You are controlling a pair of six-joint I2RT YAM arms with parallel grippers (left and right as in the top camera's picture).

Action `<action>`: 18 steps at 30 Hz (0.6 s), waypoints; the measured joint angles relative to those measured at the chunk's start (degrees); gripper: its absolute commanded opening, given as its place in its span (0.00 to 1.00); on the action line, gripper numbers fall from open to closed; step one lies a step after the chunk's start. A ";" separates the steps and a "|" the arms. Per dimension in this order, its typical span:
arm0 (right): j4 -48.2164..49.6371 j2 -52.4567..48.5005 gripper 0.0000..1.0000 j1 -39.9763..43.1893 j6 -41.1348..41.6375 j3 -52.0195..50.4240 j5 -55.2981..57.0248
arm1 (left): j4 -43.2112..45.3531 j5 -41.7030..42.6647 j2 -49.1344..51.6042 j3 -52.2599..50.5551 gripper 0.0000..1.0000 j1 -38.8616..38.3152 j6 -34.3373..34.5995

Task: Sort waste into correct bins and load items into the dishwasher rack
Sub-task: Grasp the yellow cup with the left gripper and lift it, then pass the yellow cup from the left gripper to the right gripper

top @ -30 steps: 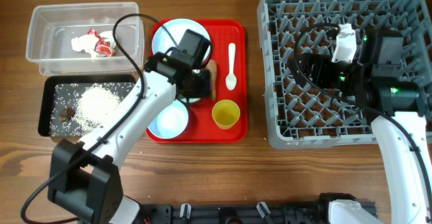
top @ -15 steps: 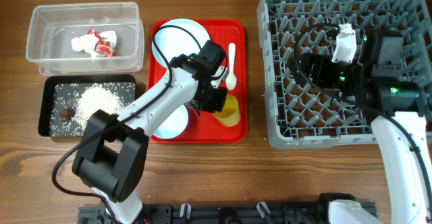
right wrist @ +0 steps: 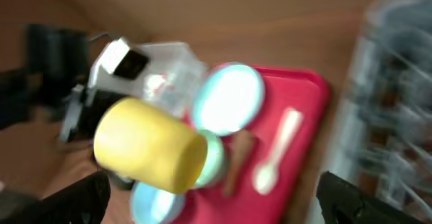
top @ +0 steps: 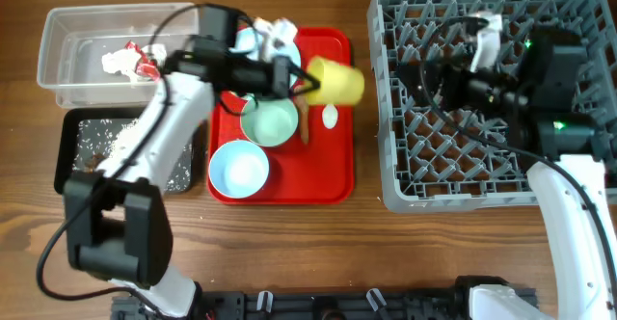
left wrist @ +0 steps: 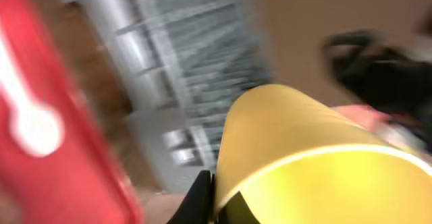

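Note:
My left gripper point(top: 301, 77) is shut on the rim of the small yellow cup point(top: 335, 81), which hangs on its side above the red tray point(top: 333, 180). In the left wrist view a black finger point(left wrist: 199, 200) presses on the cup point(left wrist: 304, 150). Under the cup lie the white spoon point(top: 330, 117) and the thin carrot point(top: 305, 120). A pale blue bowl and a pale green bowl sit on the tray; the arm partly hides the plate point(top: 249, 39). My right gripper point(top: 451, 87) hovers open over the grey dishwasher rack point(top: 501, 180), empty, and sees the cup point(right wrist: 150, 143), plate point(right wrist: 229, 99) and spoon point(right wrist: 277, 153).
At the left, the clear bin point(top: 67, 79) holds the crumpled white-and-red wrapper point(top: 135, 62). The black bin point(top: 75, 127) in front of it holds rice point(top: 130, 146). Bare wooden table point(top: 366, 253) runs along the front.
My left gripper closed on the yellow cup and lifted it off the tray's front right, carrying it back and tipping it sideways. The right gripper shifted slightly over the rack.

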State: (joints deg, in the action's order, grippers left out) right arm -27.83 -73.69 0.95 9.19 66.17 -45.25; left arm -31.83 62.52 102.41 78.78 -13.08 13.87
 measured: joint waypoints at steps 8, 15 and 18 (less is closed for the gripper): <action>18.47 -8.17 1.00 -7.02 0.04 0.00 -16.70 | 7.65 20.37 -0.20 0.20 0.04 2.64 7.85; 27.58 -12.74 0.96 -8.81 2.45 0.00 -28.70 | 7.69 24.37 -0.20 0.20 0.04 2.64 9.86; 28.61 -13.22 0.91 -10.47 2.89 0.00 -30.05 | 7.69 24.50 -0.20 0.20 0.04 2.64 10.08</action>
State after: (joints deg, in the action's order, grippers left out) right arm 0.78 -86.91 -9.52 12.08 66.17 -75.31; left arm -24.14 87.02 102.21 78.98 -10.44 23.94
